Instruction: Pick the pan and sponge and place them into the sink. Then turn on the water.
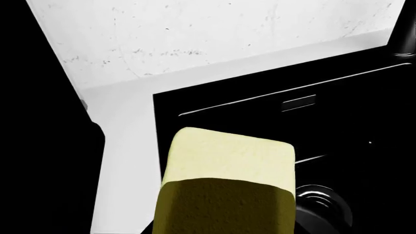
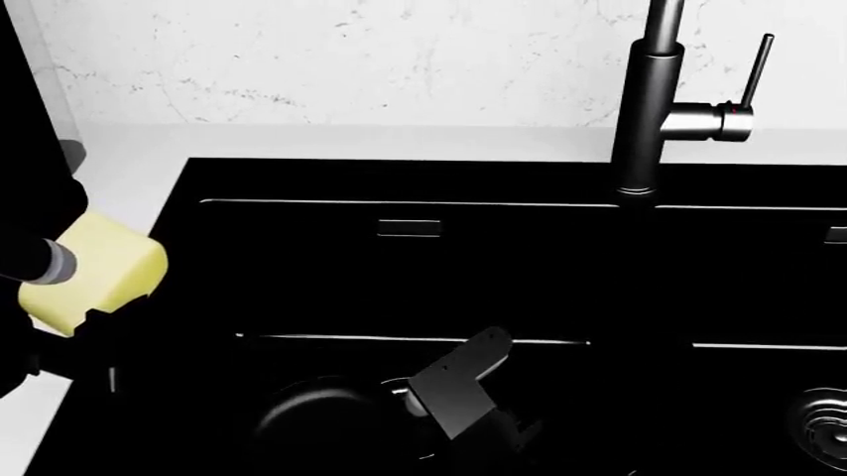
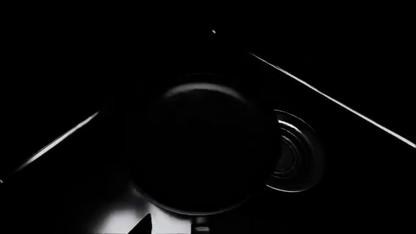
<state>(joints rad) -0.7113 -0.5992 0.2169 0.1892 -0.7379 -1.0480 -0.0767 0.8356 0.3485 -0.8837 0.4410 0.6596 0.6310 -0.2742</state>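
The pale yellow sponge hangs over the left rim of the black sink. My left gripper is shut on it. In the left wrist view the sponge fills the lower middle and hides the fingers. The round black pan is low in the left basin. In the right wrist view the pan partly covers a ridged drain. My right gripper hovers just right of the pan, jaws lost in the dark. No water runs from the faucet.
White counter borders the sink on the left and at the back, under a marbled wall. The faucet's thin lever stands upright at its right. A second drain lies in the right basin. Overflow slots mark the back walls.
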